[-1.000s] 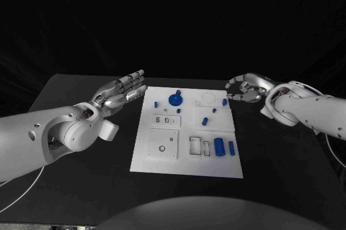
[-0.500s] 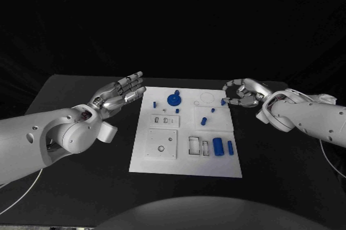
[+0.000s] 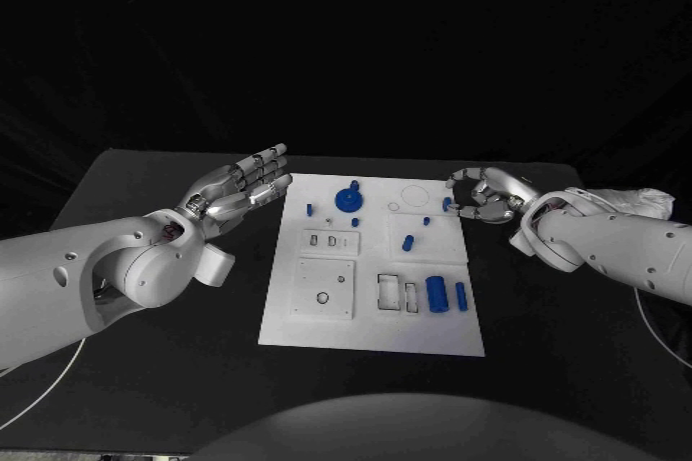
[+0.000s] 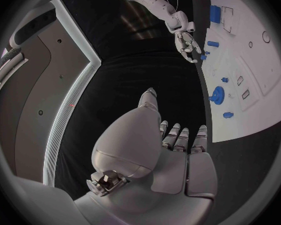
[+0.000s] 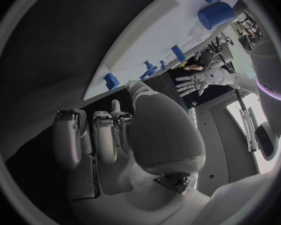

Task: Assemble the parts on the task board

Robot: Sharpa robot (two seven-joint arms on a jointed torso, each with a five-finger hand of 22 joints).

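White task board [image 3: 372, 326] lies mid-frame on the desk [image 3: 173, 376]; left robot hand [image 3: 242, 188] spread wide, empty; right robot hand [image 3: 482, 194] curled, holding nothing, beside a blue part [image 3: 447, 204].

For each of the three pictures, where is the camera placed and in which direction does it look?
Head view: on the robot's head, looking down at the task board; both arms enter, left hand, right hand.
Left wrist view: behind the left hand, facing across the table.
Right wrist view: behind the right hand, facing the board's edge.
Shared: both wrist views show the board, its blue parts and the opposite hand.
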